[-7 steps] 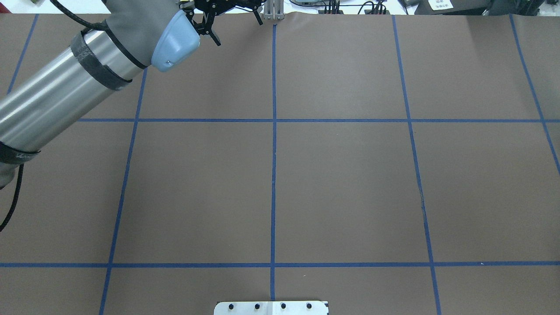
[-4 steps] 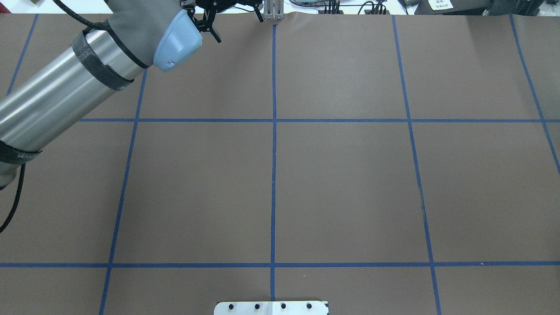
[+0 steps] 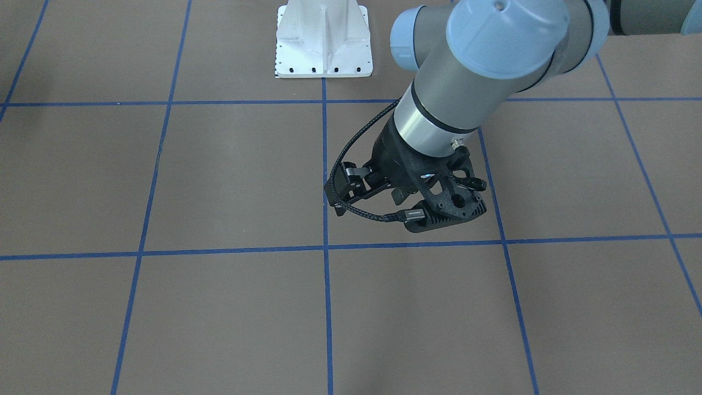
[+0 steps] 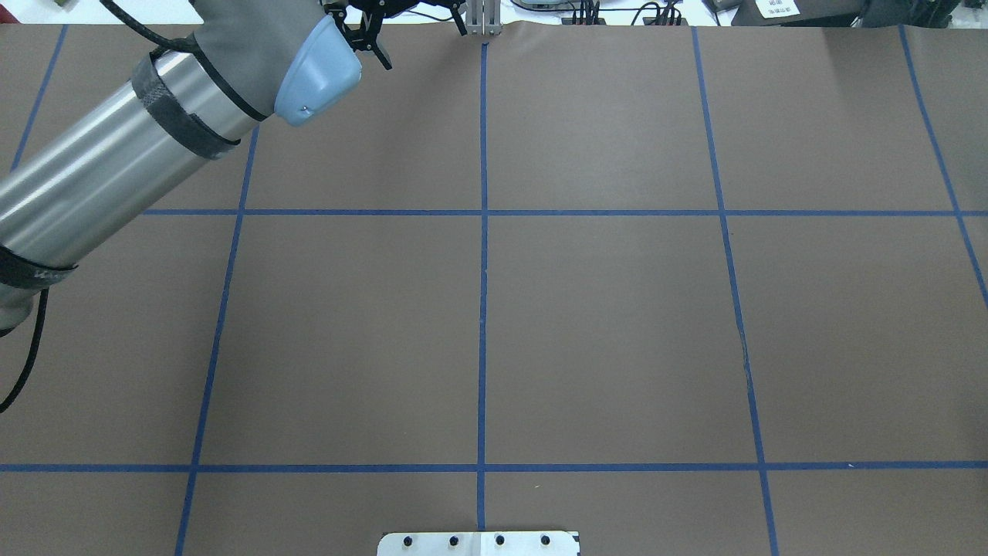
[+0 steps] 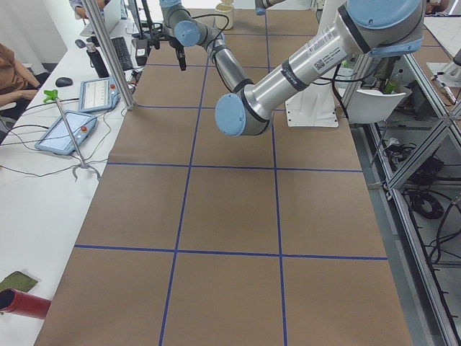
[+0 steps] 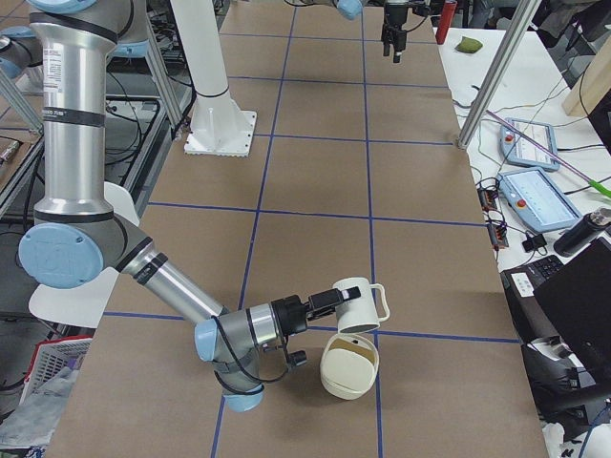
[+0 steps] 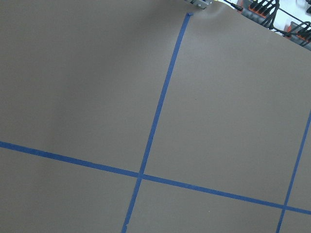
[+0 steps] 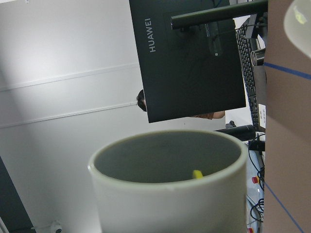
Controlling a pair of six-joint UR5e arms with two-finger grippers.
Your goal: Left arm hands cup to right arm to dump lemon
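Note:
The off-white cup [image 6: 357,303] hangs tipped on its side above the near end of the table, at the tip of my right gripper [image 6: 327,303]. Whether that gripper's fingers are shut on it I cannot tell. The right wrist view is filled by the cup [image 8: 170,194], and the small yellow lemon [image 8: 197,174] lies against its grey inner wall. My left gripper [image 4: 419,40] is open and holds nothing, up at the far table edge. From the front-facing camera the left gripper [image 3: 362,189] hovers over the brown mat.
A second off-white container [image 6: 348,370] lies on the mat right under the tipped cup. The robot's white base plate [image 3: 323,49] stands at the near edge. A desk with tablets [image 6: 535,191] and a monitor [image 8: 189,58] runs along the far side.
The left arm has hardly moved, its open gripper still at the far table edge.

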